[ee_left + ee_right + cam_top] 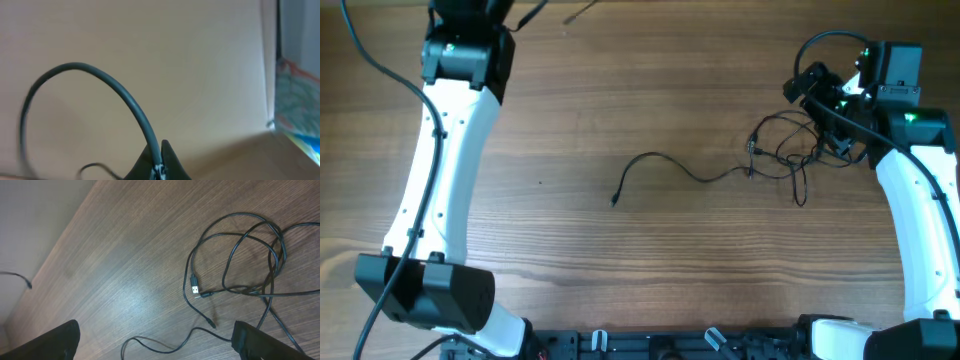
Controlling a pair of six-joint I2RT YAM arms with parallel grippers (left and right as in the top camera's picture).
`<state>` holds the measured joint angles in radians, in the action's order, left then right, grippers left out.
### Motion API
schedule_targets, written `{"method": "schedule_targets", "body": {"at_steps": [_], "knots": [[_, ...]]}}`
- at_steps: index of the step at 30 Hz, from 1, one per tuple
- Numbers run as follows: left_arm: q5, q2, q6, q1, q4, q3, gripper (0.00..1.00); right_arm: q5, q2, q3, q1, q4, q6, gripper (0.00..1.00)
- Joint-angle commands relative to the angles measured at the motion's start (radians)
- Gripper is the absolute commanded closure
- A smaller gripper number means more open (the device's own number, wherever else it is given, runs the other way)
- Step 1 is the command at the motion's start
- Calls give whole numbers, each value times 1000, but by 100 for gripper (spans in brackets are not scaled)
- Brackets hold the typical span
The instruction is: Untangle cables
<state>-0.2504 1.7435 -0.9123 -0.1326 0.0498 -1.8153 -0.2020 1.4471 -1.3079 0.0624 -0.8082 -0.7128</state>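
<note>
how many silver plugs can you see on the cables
2. In the right wrist view both lie side by side beside the tangle: a bigger plug and a smaller plug. Other ends look dark; more may be hidden.

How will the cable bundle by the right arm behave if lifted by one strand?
Likely floppy: the cable bundle lies in loose loops flat on the table. Probably light, since the strands are thin. Crossed loops suggest the whole bundle may drag along.
</note>
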Motion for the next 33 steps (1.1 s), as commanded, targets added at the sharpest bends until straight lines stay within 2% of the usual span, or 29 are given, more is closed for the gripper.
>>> {"method": "schedule_targets", "body": {"at_steps": [1,5,8,12,15,17,18,20,22,23,25,28,31,33], "knots": [[79,44,-45,77,-1,-6,96,-8,-13,-8,3,0,3,0],[261,126,-11,195,16,-6,96,-8,-13,-8,3,0,3,0],[278,197,72,308,92,-6,96,-8,-13,-8,3,0,2,0],[298,282,98,459,168,-6,96,-8,-13,-8,3,0,3,0],[291,326,99,562,147,-6,94,-8,-13,-8,3,0,3,0],[246,349,160,608,105,-6,82,-8,-13,-8,3,0,3,0],[208,368,223,628,76,-6,68,-8,-13,-8,3,0,3,0],[163,391,291,640,6,-6,17,-8,-13,-8,3,0,3,0],[161,404,369,640,-64,-5,4,-8,-13,-8,3,0,3,0],[162,408,406,639,-99,-5,0,-8,-13,-8,3,0,3,0],[161,413,423,639,-152,-5,0,-8,-13,-8,3,0,3,0],[118,413,438,639,-208,-5,5,-8,-13,-8,3,0,3,0],[-109,393,436,639,-285,-5,0,-8,-13,-8,3,0,3,0],[-362,346,323,639,-393,-5,0,-8,-13,-8,3,0,3,0]]}}
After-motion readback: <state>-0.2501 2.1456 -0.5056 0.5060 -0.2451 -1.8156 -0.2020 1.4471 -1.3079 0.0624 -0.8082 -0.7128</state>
